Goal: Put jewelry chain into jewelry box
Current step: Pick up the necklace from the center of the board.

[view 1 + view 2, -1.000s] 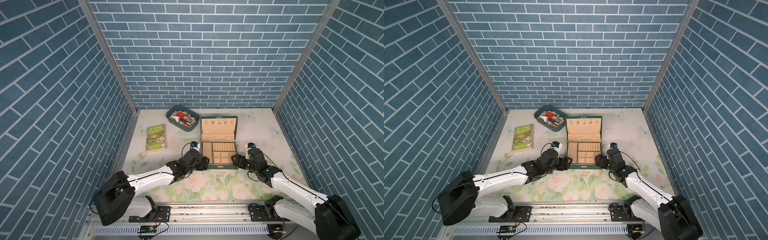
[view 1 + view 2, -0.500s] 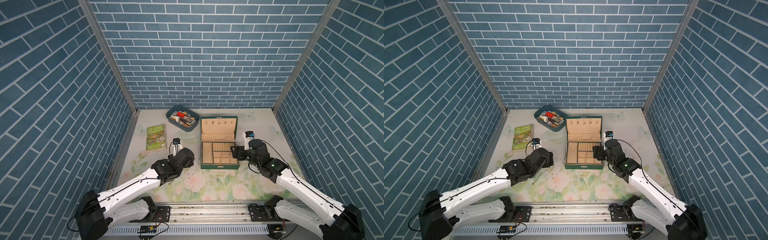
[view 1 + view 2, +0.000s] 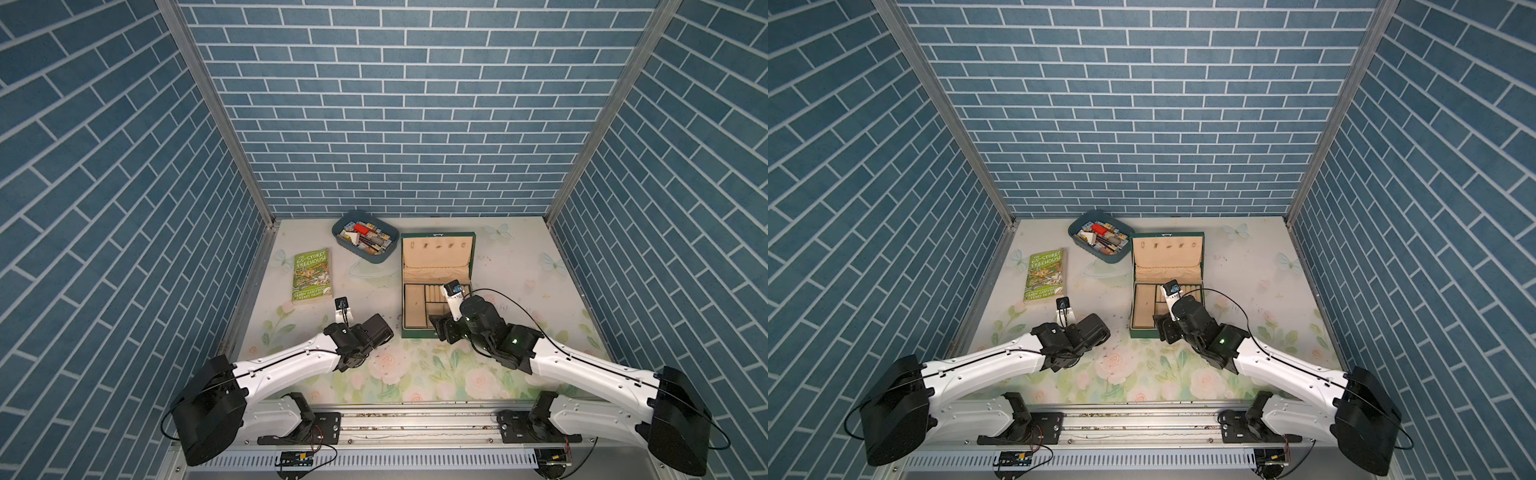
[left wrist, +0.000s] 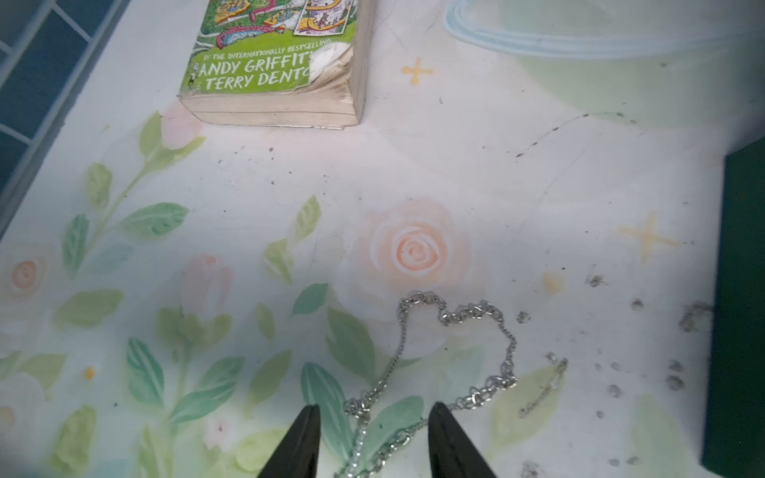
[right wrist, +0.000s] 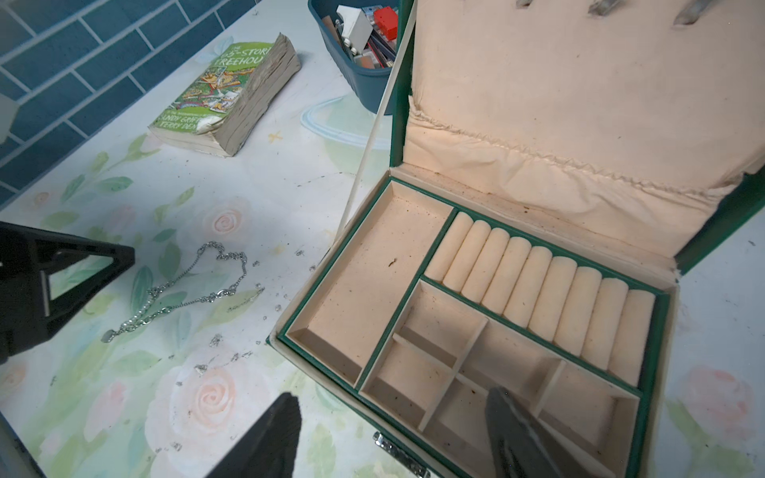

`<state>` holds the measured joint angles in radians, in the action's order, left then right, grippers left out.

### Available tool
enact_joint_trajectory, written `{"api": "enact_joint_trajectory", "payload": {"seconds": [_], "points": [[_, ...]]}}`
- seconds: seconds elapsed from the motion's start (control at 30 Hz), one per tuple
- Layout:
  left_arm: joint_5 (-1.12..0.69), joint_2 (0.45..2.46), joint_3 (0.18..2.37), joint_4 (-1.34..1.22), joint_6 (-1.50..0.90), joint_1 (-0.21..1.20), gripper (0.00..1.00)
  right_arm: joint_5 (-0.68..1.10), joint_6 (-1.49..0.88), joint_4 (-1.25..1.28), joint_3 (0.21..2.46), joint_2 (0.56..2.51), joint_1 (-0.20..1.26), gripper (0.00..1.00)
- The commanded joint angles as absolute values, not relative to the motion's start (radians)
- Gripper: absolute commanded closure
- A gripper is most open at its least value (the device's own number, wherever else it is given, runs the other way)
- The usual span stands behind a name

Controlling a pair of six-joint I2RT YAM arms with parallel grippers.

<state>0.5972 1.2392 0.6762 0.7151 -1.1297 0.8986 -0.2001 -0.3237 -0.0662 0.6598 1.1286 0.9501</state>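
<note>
Left wrist view: left gripper (image 4: 374, 407) spread astride jewelry chain (image 4: 472, 309), perhaps touching; right wrist view: right gripper (image 5: 393, 395) spread above jewelry box (image 5: 372, 269) front edge.

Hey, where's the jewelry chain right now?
The jewelry chain lies loose on the floral table, just left of the open jewelry box. In the left wrist view its near strands run between the tips of the open left gripper.

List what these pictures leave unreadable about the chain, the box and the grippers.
The jewelry chain: not visible in the top views; the left wrist picture's edge cuts off its end between the left gripper fingers, so contact is unclear.
The jewelry box: in both top views the right gripper hides some front compartments.
The lid hooks: cut by the right wrist picture's edge; tiny in top views.
</note>
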Motion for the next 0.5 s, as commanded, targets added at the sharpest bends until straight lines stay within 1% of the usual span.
{"api": "enact_joint_trajectory", "payload": {"seconds": [0.0,0.27,0.47], "points": [[0.585,1.247,0.651,0.775,-1.242,0.897,0.57,-0.248,-0.293,-0.029,0.642,1.138,0.956,0.25],[0.474,1.275,0.587,0.658,-1.198,0.866,0.57,-0.25,-0.301,-0.024,0.637,1.152,0.958,0.24],[0.449,1.281,0.571,0.624,-1.142,0.834,0.58,-0.261,-0.304,-0.017,0.62,1.132,0.957,0.24]]}}
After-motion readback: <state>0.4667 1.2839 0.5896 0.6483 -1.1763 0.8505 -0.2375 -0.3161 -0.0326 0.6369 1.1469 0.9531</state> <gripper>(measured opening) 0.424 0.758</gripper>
